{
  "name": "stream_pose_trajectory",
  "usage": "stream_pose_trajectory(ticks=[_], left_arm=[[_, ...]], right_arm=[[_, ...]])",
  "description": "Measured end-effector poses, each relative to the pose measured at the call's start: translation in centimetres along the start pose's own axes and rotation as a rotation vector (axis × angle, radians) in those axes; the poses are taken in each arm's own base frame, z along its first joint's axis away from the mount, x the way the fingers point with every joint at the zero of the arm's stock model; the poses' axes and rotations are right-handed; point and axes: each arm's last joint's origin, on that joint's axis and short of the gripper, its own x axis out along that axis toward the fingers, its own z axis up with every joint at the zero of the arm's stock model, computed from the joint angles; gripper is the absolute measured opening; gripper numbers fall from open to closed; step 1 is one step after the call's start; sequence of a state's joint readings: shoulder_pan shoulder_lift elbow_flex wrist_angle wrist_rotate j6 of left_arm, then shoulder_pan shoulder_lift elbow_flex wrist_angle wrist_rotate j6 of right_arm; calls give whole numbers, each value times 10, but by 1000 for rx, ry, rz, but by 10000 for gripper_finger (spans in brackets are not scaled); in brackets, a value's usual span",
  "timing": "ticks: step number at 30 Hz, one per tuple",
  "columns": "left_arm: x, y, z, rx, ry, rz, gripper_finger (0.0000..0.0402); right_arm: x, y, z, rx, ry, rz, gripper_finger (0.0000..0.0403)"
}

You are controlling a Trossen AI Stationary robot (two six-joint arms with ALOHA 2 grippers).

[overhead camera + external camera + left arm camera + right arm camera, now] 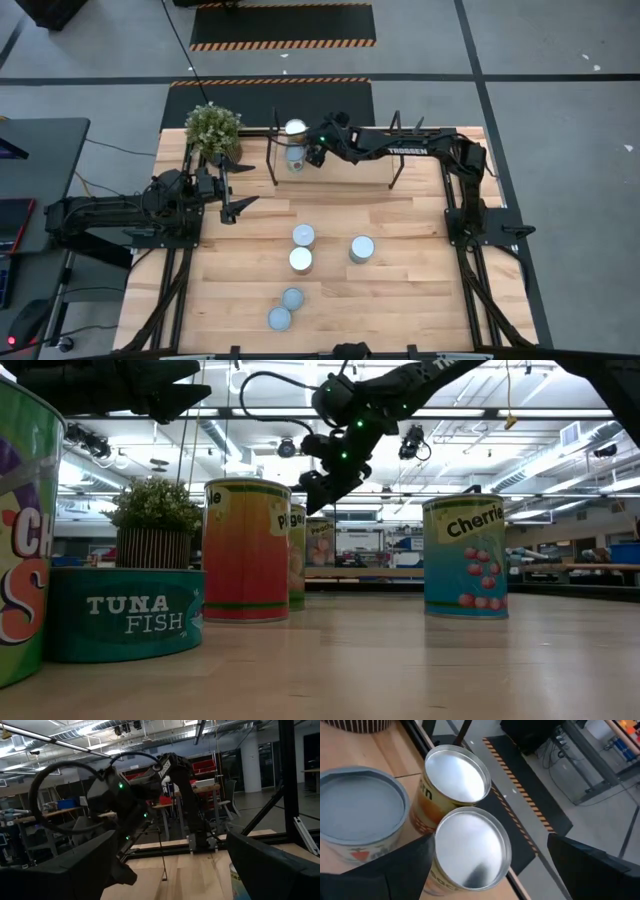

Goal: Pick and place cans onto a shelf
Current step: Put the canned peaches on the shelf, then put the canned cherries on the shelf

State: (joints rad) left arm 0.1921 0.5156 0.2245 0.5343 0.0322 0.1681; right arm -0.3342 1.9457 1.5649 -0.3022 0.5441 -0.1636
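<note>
The right gripper (305, 154) hangs just beside the cans (295, 130) on the shelf (340, 168) — fingers apart, holding nothing. The left gripper (238, 186) waits near the plant (213, 128), also spread — five cans (303, 236) remain on the table (400, 290).

My wooden table (400, 290) carries five loose cans (303, 236) near its middle, a potted plant (213, 128) at a far corner, and the black-framed shelf (345, 150) with three cans (465, 780) on it.
</note>
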Motion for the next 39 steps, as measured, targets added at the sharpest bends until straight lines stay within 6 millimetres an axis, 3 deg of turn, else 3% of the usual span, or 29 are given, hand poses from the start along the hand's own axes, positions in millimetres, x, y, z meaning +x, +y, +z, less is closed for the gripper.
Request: stream_pose_trajectory(ticks=[5,12,30,33,39], left_arm=[[0,0,0,0,2,0,378],[0,0,-1,0,7,-1,378],[0,0,-1,0,6,-1,378],[0,0,-1,0,6,-1,378],[0,0,-1,1,7,0,378]], right_arm=[[-9,1,9,-91,14,29,393],[-12,3,-1,-231,116,12,393],[2,-5,-6,-154,68,7,393],[-10,5,-4,-193,90,36,393],[-56,22,10,-167,117,194,393]])
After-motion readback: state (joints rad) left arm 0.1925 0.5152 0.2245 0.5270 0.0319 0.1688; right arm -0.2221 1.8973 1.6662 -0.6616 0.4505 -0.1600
